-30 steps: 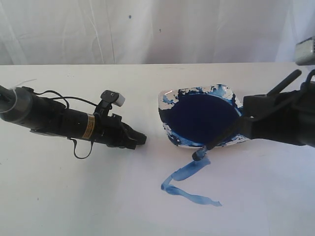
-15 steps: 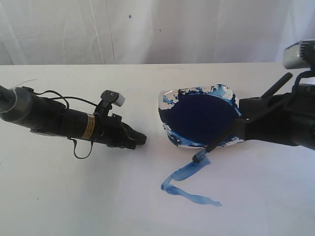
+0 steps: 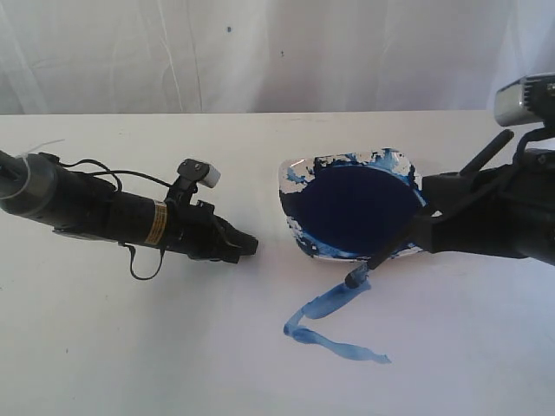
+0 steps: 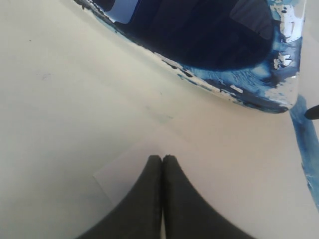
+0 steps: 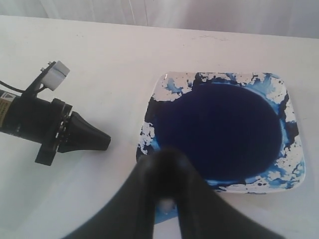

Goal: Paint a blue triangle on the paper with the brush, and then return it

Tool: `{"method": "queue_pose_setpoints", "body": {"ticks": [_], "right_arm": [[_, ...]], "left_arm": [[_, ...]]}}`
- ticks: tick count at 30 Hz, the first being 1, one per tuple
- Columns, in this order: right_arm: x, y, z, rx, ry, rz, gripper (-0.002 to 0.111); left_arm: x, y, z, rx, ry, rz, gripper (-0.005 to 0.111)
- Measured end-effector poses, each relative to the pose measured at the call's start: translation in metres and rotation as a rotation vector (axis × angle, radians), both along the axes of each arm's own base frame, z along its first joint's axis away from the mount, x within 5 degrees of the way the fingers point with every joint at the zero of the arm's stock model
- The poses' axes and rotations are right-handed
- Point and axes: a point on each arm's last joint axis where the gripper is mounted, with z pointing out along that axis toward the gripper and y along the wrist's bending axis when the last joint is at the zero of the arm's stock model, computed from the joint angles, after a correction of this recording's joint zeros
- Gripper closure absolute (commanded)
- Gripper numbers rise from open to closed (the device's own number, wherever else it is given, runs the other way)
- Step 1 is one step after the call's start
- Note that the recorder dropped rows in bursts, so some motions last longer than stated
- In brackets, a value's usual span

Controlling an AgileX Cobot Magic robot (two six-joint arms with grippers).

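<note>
My right claw [image 3: 427, 215] is clenched on the brush [image 3: 392, 245]. It grips the thin black stick partway along, so the handle juts up and back behind my claw while the bristle end slants down ahead of it. The blue-stained tip sits low at the paper [image 3: 130, 347], just past the rim of the dish [image 3: 287, 178] on the side away from the curtain. It meets the upper end of the blue triangle [image 3: 328, 305], though I cannot tell whether the bristles actually press down.

Only two streaky strokes of that triangle are painted. They join in a sharp corner farther out from my right claw, and the third side is bare. The dish lies right in front of my right claw's tips. It holds a round pool of dark navy paint [image 3: 355, 208], and its rim is smeared blue and white.

My left claw [image 3: 249, 245] is clenched on nothing, its two fingers pressed together, and it lies low over the paper. The dish is ahead of it with a gap between them. The blue strokes lie off to the side nearer my right claw.
</note>
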Motion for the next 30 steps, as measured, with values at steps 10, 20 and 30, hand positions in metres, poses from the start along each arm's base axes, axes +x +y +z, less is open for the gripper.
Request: {"method": "queue_pose_setpoints", "body": {"ticks": [10, 20, 30], "right_arm": [[0.0001, -0.0008, -0.0008, -0.056, -0.026, 0.019, 0.108], [0.0003, -0.0014, -0.0032, -0.1, -0.027, 0.029, 0.108], [-0.0049, -0.0063, -0.0055, -0.108, 0.063, -0.003, 0.108]], "left_arm": [[0.0, 0.0, 0.0, 0.0, 0.0, 0.0, 0.107], [0.0, 0.0, 0.0, 0.0, 0.0, 0.0, 0.107], [0.0, 0.0, 0.0, 0.0, 0.0, 0.0, 0.107]]}}
